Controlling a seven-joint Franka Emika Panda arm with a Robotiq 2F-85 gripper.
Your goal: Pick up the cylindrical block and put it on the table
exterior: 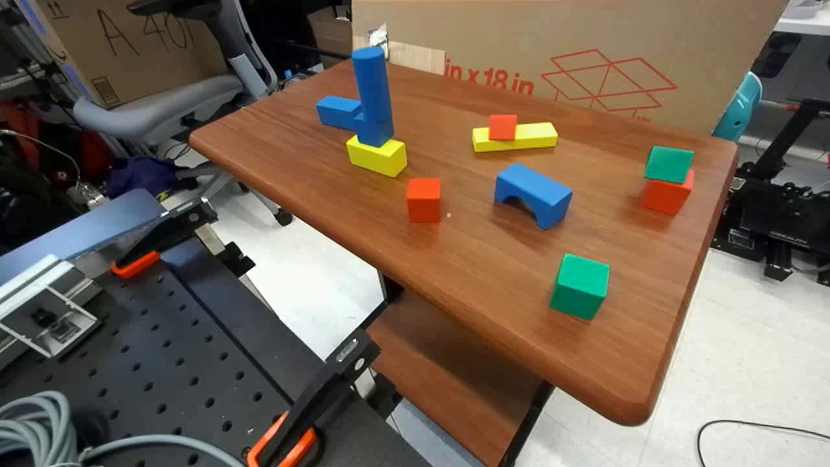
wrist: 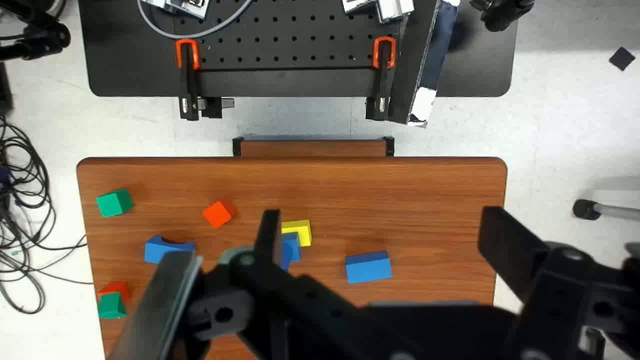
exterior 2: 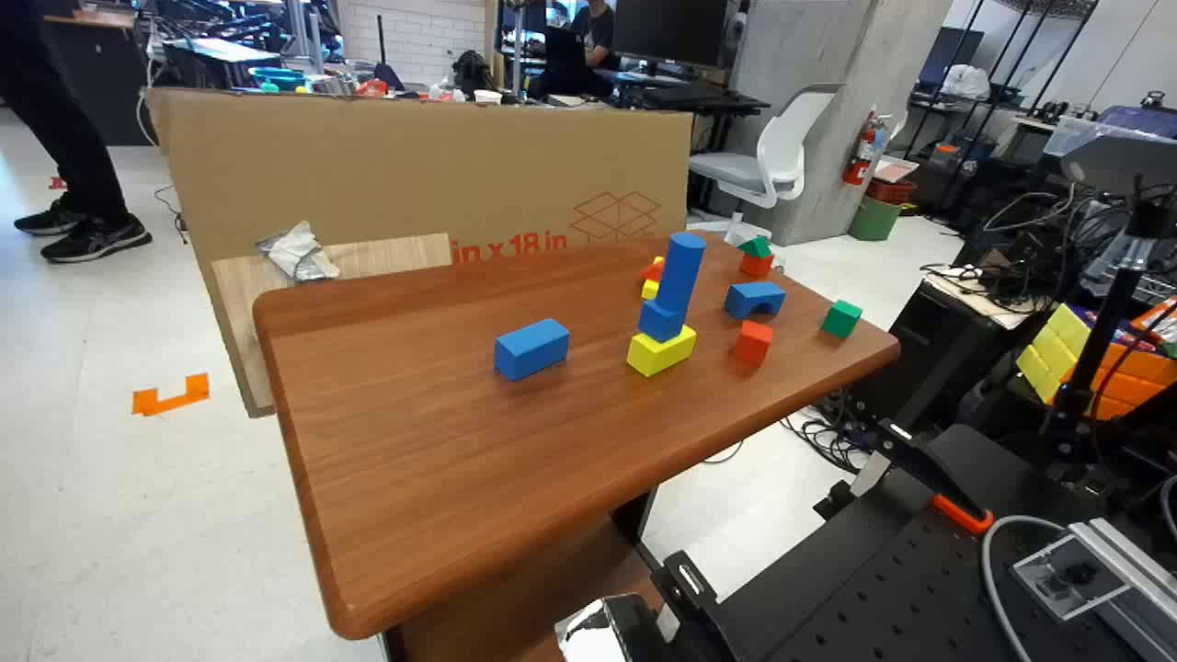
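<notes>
Blue cylinder [exterior: 371, 84]: standing on end on top of a stack [exterior 2: 666, 314], so nope, not on the bench [exterior: 480, 259] itself yet. Shows in both exterior views.
Small blue block [exterior: 374, 133]: right under the cylinder.
Yellow block [exterior: 377, 157]: bottom of the stack, the only bit of it on the bench.
Claw [wrist: 382, 227]: spread wide, nothing pinched. Only the wrist view has it, so my guess is it's well away from the stack.
Finger [wrist: 269, 232]: blocks most of the stack in the wrist view; can't tell which blue bit back there is the cylinder.
Pick-up step: just the approach imo, no grasp made.
Next move: I'd shift the claw till the cylinder sits between the fingers, ease down, then squeeze only the cylinder so the small blue block doesn't get dragged along.
Put-down: lift straight up, then set it on the bench, maybe between the yellow block and the blue rectangular block [exterior 2: 531, 349].
Risk: it's tall and skinny, one nudge would probably topple it.
</notes>
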